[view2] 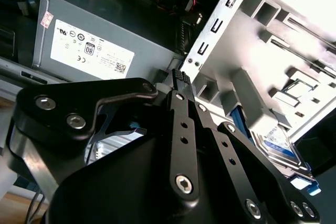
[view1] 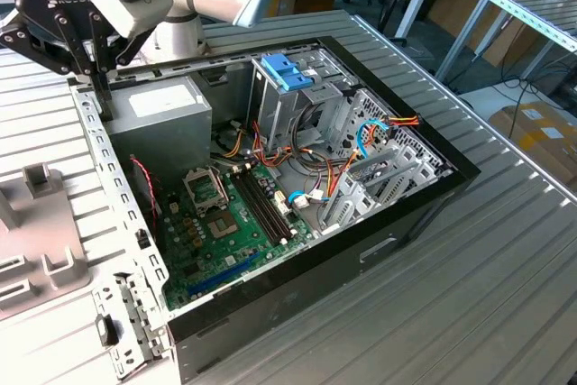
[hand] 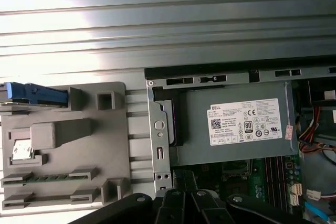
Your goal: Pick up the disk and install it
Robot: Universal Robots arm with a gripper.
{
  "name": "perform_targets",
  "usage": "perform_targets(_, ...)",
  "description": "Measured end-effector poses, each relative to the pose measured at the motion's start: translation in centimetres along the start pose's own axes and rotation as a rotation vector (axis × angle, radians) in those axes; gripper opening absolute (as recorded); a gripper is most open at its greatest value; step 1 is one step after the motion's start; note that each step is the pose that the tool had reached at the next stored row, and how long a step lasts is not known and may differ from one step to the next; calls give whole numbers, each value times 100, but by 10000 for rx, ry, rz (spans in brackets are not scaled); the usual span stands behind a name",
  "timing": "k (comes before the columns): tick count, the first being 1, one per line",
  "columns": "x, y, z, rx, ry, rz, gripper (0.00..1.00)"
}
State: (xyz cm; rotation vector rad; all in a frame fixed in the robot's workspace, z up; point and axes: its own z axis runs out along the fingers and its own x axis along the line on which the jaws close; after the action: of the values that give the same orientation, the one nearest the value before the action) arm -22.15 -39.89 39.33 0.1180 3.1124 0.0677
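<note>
Jaws pressed together, pinching nothing.

Exterior view. Step in hand, as I judge it: the reach for the pick-up, with no contact made yet. Gripper [view1: 105, 107] hangs jaws-down at the rim of the open computer case [view1: 297, 286], just beside the power supply [view1: 167, 128], toward the exterior view's left. The sheet-metal rim is close, so any move off should lift clear first. Wrist near upright; the arm's pale joints fold away behind it. Grey holder [view1: 36, 250] sits on the table [view1: 487, 304] outside the case. Drive cage [view1: 287, 71] with a blue top stands inside the case, well apart from the gripper.

Second wrist view. Jaws run together to one tip near the case rim. Past the rim the disk [view2: 277, 141] rests in the holder, label showing, blue rail alongside; apart from the gripper, untouched. The holder's posts crowd it, so the jaws want spreading early and a straight, square entry.

First wrist view. Camera looks straight down. Disk [hand: 32, 94] seats at one corner of the holder, blue rail uppermost as far as I can tell. Gripper is over the case rim, well apart from the disk. Grip should land centred across the body so the weight does not tip it; the plastic rails may flex, the metal body should not. Wrist probably needs turning to line the jaws with the disk's long edge.
</note>
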Motion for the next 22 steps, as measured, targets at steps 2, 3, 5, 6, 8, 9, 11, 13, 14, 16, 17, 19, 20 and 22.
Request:
perform_targets(2,23,-2,-1,0,1,0,11)
perform_targets(3,40,-3,-1,0,1,0,11)
perform_targets(5,69,-5,-2,1,1,0,11)
perform_targets(6,81,-6,-3,0,1,0,11)
perform_targets(8,97,-7,-3,0,0,0,11)
perform_targets(9,107,-8,-4,1,1,-1,11)
perform_targets(11,129,-10,-4,0,1,-1,11)
perform_targets(13,145,-11,-4,0,0,0,11)
perform_targets(14,173,-13,-5,0,0,0,11)
perform_targets(16,195,-15,-6,1,1,0,11)
perform_targets(17,205,-16,-6,0,1,0,11)
perform_targets(19,228,-17,-7,1,1,0,11)
perform_targets(20,237,-18,-7,1,1,0,11)
perform_targets(22,257,-19,-7,0,0,0,11)
